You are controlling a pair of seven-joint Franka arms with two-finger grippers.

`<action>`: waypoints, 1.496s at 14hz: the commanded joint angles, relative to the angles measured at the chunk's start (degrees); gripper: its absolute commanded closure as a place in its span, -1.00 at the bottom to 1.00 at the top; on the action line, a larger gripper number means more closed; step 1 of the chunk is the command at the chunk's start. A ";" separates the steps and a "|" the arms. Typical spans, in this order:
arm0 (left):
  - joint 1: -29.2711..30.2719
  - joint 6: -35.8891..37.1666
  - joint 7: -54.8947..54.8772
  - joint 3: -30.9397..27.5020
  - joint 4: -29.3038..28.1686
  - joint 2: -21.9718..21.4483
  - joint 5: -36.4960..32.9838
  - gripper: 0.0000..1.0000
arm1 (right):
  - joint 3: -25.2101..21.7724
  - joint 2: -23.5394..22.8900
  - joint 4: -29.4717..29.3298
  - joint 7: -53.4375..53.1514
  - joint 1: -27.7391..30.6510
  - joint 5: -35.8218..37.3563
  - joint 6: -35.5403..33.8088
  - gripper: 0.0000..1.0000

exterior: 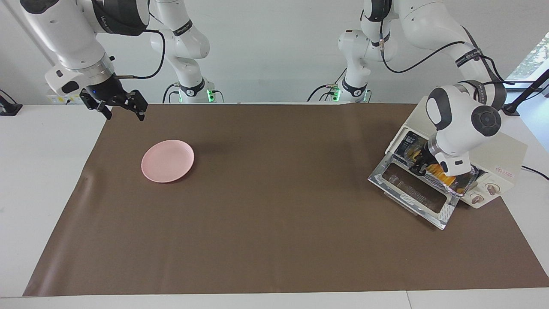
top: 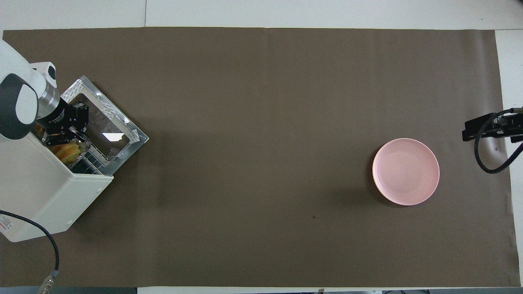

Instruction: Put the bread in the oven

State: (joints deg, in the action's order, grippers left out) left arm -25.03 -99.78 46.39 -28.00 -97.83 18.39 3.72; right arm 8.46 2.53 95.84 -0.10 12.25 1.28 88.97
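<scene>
At the facing view's right edge, the left claw [exterior: 422, 167], grip unreadable, hovers at the bread [exterior: 438, 171] in the oven [exterior: 506, 161]: probably light, soft, best pinched mid-loaf.

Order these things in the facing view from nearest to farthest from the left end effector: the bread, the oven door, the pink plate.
1. Bread: at the left end effector, in the oven mouth.
2. Oven door: folded down, in front of the oven.
3. Pink plate: toward the right arm's end.
</scene>
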 commanded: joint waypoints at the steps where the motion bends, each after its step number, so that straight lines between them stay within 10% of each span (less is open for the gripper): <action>1: -0.55 -1.47 -0.60 0.14 -1.92 -1.87 -2.66 -1.00 | 0.33 0.37 -0.04 -0.43 0.50 -0.67 -0.90 -1.00; 15: -5.82 5.54 -2.17 0.75 11.24 0.68 -4.61 -1.00 | 0.33 0.37 -0.04 -0.43 0.50 -0.67 -0.90 -1.00; 21: -5.91 15.21 -10.25 3.92 15.74 -5.45 -4.25 -1.00 | 0.33 0.37 -0.04 -0.43 0.50 -0.67 -0.90 -1.00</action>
State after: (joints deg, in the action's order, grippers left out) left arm -31.12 -87.88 39.75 -24.73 -82.07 17.00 -0.51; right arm 8.46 2.53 95.84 -0.10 12.25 1.28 88.97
